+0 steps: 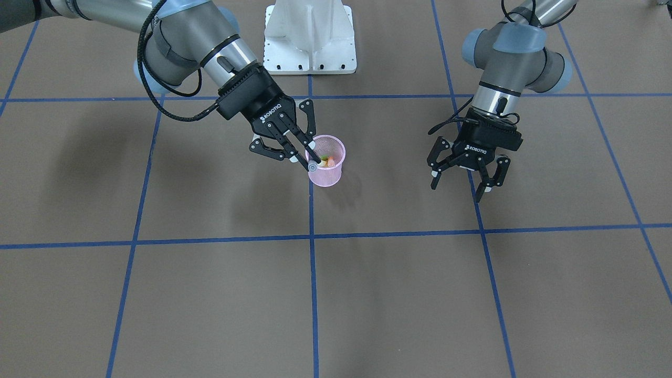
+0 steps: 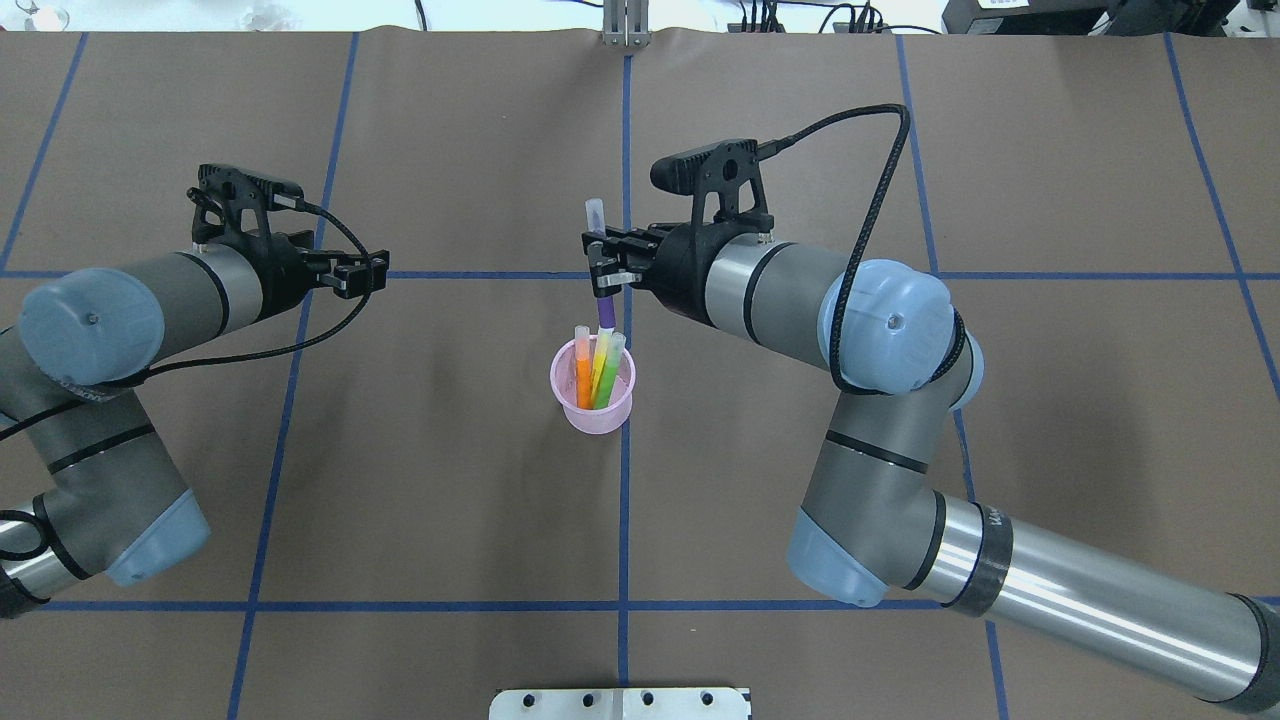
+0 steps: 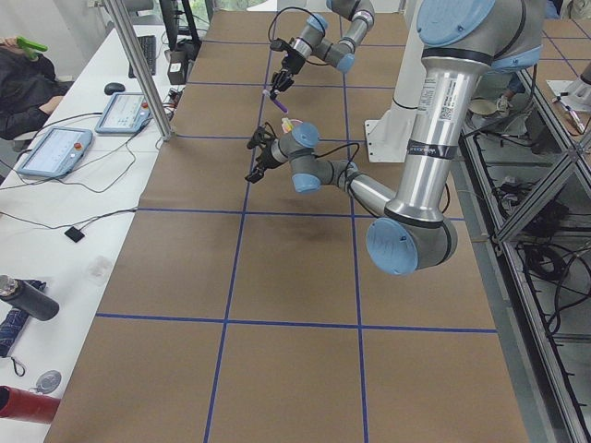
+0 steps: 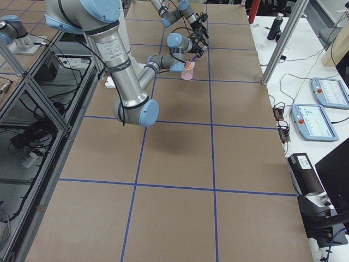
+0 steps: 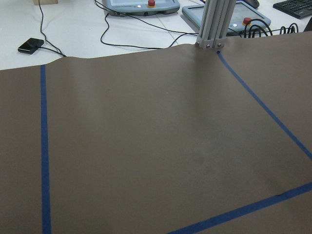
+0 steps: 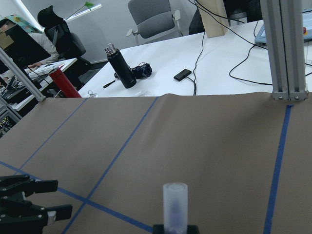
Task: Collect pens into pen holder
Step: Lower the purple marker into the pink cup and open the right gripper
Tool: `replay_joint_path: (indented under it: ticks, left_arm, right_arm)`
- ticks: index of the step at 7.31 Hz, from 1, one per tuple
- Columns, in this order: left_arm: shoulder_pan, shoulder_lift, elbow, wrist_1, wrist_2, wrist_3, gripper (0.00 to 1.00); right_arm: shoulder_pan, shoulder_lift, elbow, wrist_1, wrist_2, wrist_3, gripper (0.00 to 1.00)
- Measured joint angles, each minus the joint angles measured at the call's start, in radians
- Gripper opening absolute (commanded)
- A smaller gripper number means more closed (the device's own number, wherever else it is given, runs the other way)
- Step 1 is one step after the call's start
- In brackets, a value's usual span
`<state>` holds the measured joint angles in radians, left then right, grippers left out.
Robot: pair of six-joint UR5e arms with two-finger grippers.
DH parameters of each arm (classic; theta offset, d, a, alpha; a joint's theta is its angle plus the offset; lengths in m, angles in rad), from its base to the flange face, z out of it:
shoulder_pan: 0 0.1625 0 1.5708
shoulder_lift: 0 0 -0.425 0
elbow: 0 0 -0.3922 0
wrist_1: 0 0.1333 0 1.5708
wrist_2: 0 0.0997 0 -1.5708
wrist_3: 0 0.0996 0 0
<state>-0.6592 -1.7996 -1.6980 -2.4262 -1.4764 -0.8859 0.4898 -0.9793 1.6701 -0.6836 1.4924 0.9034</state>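
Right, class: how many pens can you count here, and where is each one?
4. The orange pen, yellow pen and green pen stand in the pink pen holder. The purple pen is held in the right gripper, just over the holder. None seems hidden.

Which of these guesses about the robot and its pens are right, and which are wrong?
1. The right gripper holds the purple pen. True.
2. The pink pen holder is empty. False: an orange pen, a yellow pen and a green pen stand in it.
3. The left gripper is open and holds nothing. True.
4. The pen holder lies tipped on its side. False: it stands upright, mouth up.
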Motion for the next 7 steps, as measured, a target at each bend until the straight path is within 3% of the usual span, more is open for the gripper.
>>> replay_joint_path:
  ticks: [5, 6, 7]
  left_arm:
    - [0.000, -0.003, 0.021, 0.001, 0.001, -0.003, 0.99]
    - [0.000, -0.003, 0.024, 0.001, 0.001, -0.004, 0.99]
    - [0.000, -0.002, 0.027, 0.001, 0.001, -0.003, 0.99]
  right_arm:
    - [-0.062, 0.040, -0.090, 0.001, -0.038, -0.015, 0.00]
    - [-0.078, 0.043, -0.098, 0.001, -0.055, -0.015, 0.87]
    - [-0.092, 0.044, -0.099, 0.001, -0.065, -0.013, 1.00]
